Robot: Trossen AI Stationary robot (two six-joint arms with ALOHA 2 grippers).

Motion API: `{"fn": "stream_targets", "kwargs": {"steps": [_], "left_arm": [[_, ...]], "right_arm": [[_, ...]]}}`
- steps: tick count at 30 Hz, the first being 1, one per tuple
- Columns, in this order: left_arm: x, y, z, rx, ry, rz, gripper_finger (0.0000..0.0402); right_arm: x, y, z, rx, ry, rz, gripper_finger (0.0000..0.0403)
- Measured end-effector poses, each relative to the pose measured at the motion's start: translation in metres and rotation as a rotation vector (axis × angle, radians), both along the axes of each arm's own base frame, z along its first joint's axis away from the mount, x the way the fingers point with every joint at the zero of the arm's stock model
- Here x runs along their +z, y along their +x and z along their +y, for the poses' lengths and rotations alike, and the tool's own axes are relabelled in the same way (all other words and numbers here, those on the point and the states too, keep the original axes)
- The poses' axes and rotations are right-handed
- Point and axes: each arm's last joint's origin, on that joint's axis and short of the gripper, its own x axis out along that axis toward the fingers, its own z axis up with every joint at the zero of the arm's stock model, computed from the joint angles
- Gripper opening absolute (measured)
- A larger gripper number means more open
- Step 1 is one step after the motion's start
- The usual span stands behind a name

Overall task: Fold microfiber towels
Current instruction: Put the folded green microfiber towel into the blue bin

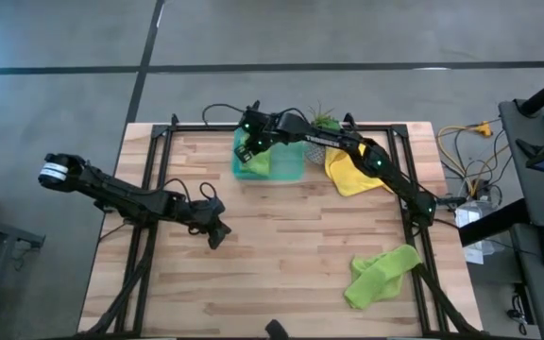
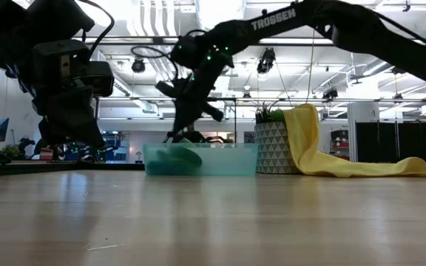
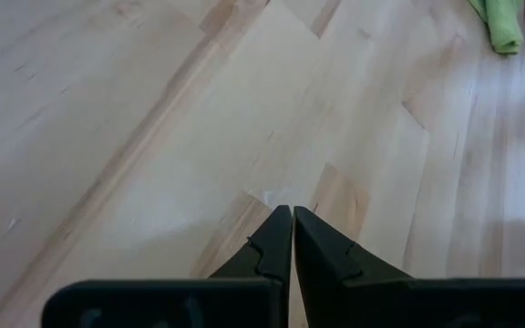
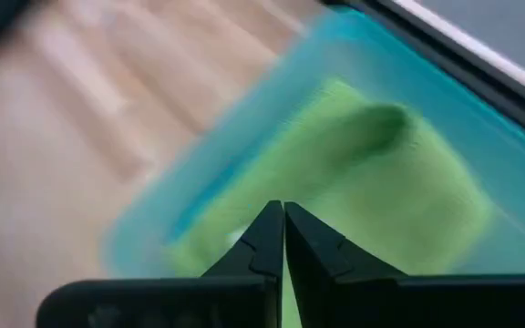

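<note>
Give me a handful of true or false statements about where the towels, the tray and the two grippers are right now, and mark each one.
1. The right gripper is above the green tray. True.
2. The yellow towel lies flat in the middle of the table. False: it sits at the far edge, draped against the patterned plant pot.
3. A lime green towel lies inside the tray. True.
4. The left gripper is shut on a towel. False: its fingers are shut on nothing, over bare wood.
5. Another lime green towel lies crumpled on the table near the right front corner. True.
</note>
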Motion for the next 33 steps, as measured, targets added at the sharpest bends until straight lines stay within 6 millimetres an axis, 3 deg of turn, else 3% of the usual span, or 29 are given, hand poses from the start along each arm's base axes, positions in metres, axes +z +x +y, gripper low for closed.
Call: {"fn": "stream_targets", "kwargs": {"steps": [7, 19, 33], "left_arm": [[0.000, 0.000, 0.000, -0.005, 0.001, 0.001, 0.0000], [-0.003, -0.002, 0.000, -0.005, 0.003, 0.005, 0.0000], [-0.002, -0.001, 0.000, -0.002, -0.003, -0.012, 0.0000]], "right_arm": [[-0.023, -0.012, -0.006, -0.092, 0.072, 0.134, 0.0008], [-0.048, 0.005, 0.006, -0.009, 0.179, 0.073, 0.0008], [-0.040, 0.011, 0.009, 0.082, 0.224, 0.013, 0.0008]]}}
